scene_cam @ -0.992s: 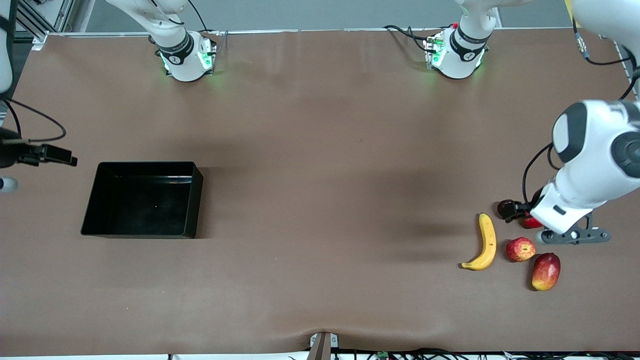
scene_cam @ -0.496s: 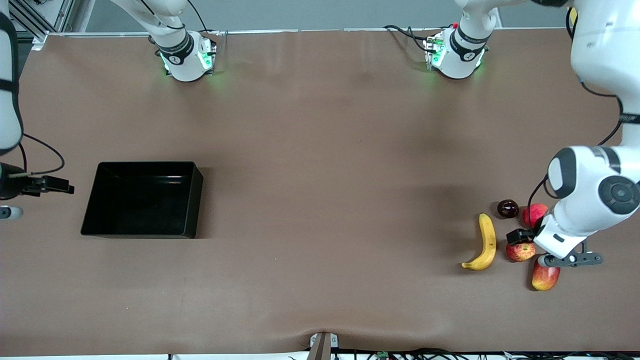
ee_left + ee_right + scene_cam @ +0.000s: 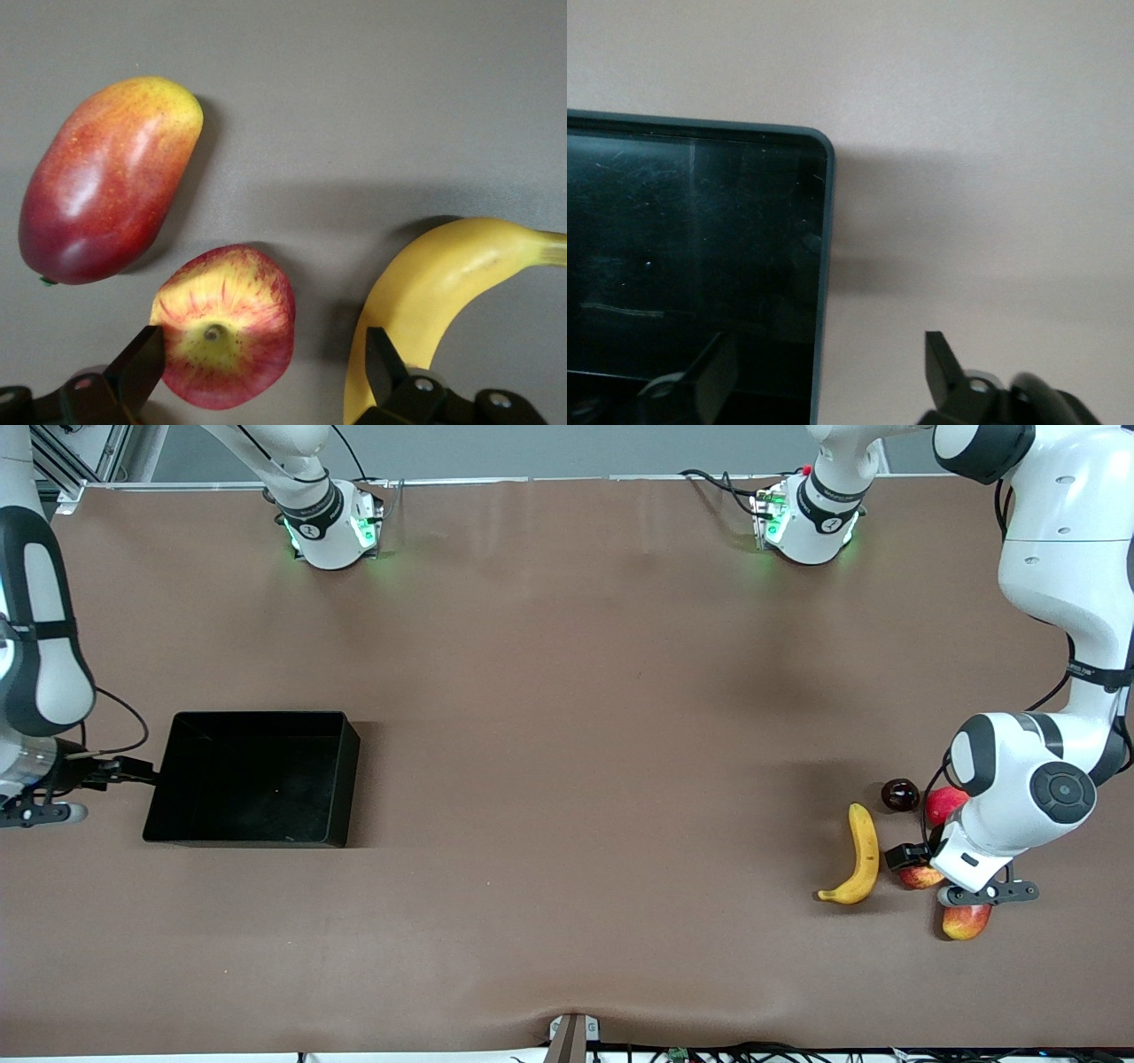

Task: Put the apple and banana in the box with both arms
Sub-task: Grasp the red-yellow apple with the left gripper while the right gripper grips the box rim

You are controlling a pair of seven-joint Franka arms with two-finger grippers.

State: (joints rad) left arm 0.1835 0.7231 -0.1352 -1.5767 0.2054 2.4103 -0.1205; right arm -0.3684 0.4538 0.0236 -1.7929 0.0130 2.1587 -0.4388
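Observation:
The apple [image 3: 920, 879], red with yellow streaks, lies on the table between the banana [image 3: 857, 857] and a mango. My left gripper [image 3: 917, 865] is low over it and open. In the left wrist view the apple [image 3: 226, 326] sits between the left gripper's [image 3: 264, 363] fingers, close to one finger, and the other fingertip is beside the banana [image 3: 434, 301]. The black box [image 3: 252, 778] stands toward the right arm's end of the table, with nothing in it. My right gripper [image 3: 133, 771] is open at its end wall. In the right wrist view the right gripper [image 3: 828, 354] straddles the box wall [image 3: 824, 266].
A red-yellow mango [image 3: 966, 921] [image 3: 106, 177] lies just nearer the front camera than the apple. A pinkish-red round fruit [image 3: 944, 804] and a small dark fruit [image 3: 900, 794] lie farther from the camera. All the fruit sits near the table's end on the left arm's side.
My left gripper has moved from over the pinkish-red fruit down to the apple. My right gripper has come in from the table's end to the box's end wall.

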